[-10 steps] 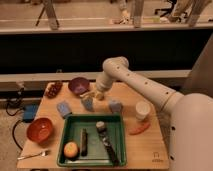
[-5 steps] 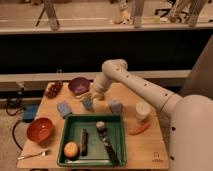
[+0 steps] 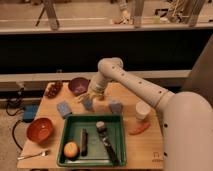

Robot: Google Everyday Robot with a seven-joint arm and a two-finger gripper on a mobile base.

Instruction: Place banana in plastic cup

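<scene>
My gripper (image 3: 90,98) is low over the back middle of the wooden table (image 3: 150,145), just in front of the purple bowl (image 3: 78,85). A small pale-yellow curved piece, the banana (image 3: 83,95), shows at the gripper's left side; I cannot tell whether it is held. A small bluish object (image 3: 88,104) sits right under the gripper. The white plastic cup (image 3: 142,111) stands upright to the right, well apart from the gripper, with the orange-red carrot-like piece (image 3: 139,129) lying in front of it.
A green tray (image 3: 117,120) at the front holds a round yellow-orange fruit (image 3: 71,149), a dark bar (image 3: 84,141) and a dark tool (image 3: 106,140). Two blue blocks (image 3: 64,108) (image 3: 116,106), a red bowl (image 3: 39,129), a fork (image 3: 35,155) and dark red fruit (image 3: 53,90) lie around.
The gripper has shifted only very slightly near the purple bowl. Nothing else on the table has moved.
</scene>
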